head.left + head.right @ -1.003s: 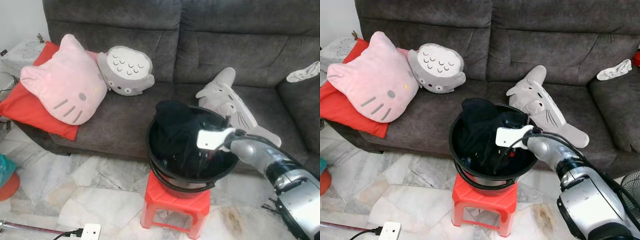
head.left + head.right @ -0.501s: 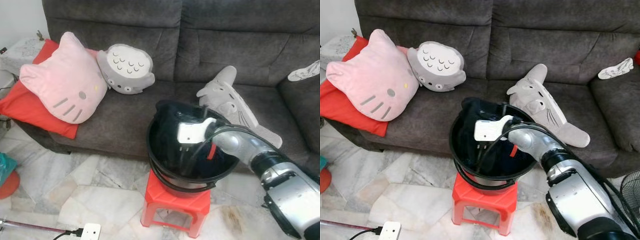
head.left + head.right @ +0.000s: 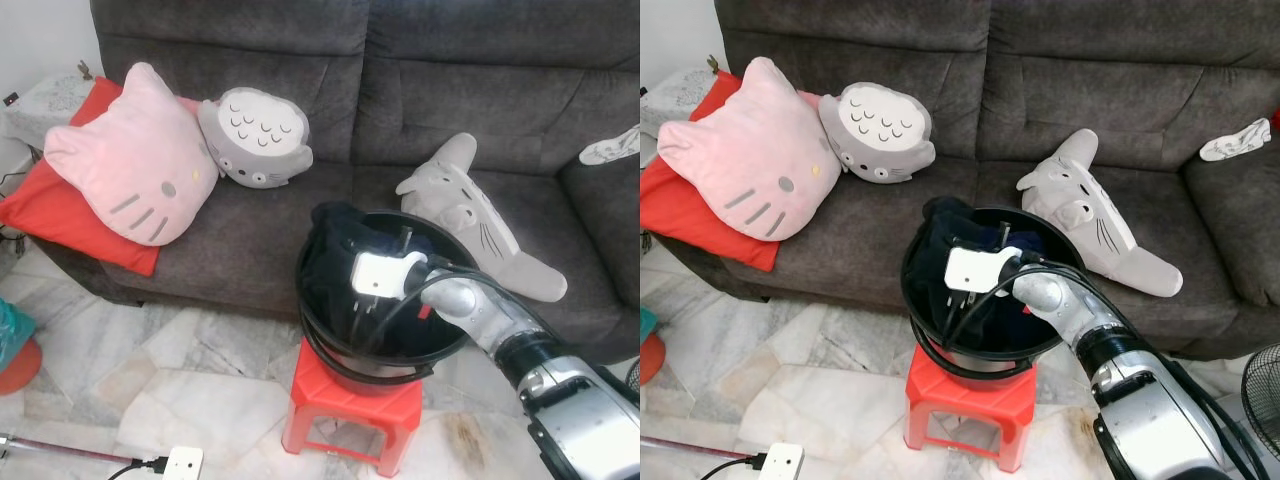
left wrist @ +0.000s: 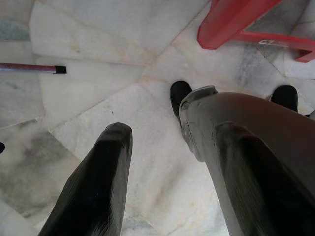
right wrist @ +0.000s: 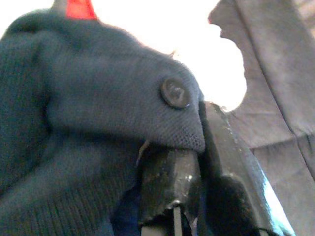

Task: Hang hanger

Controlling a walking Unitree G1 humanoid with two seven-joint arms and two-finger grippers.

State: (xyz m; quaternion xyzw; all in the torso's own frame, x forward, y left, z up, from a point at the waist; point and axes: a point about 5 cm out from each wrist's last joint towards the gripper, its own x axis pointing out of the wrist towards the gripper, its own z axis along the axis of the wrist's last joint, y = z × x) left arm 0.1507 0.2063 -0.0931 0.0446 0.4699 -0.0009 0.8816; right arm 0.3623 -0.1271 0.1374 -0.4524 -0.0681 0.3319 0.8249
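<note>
A black bucket (image 3: 306, 300) stands on a red plastic stool (image 3: 345, 408) in front of the sofa, stuffed with dark clothes (image 3: 335, 235). My right arm reaches over the rim, and my right gripper (image 3: 366, 318) points nearly sideways among the clothes. In the right wrist view its fingers (image 5: 170, 184) sit close together on the edge of a dark blue knitted garment (image 5: 98, 108) with a round button (image 5: 175, 92). A small red piece (image 3: 424, 309) shows beside the arm inside the bucket. My left gripper (image 4: 167, 132) hangs idle and open above the marble floor.
The grey sofa (image 3: 250, 230) behind the bucket holds a pink cat cushion (image 3: 130, 160), a grey round plush (image 3: 258, 140), a long grey plush (image 3: 470, 215) and a red cushion (image 3: 50, 215). A white power strip (image 3: 180, 463) and a rod (image 3: 60, 452) lie on the floor.
My right gripper has moved from the bucket's right rim toward its middle. The camera shifted slightly.
</note>
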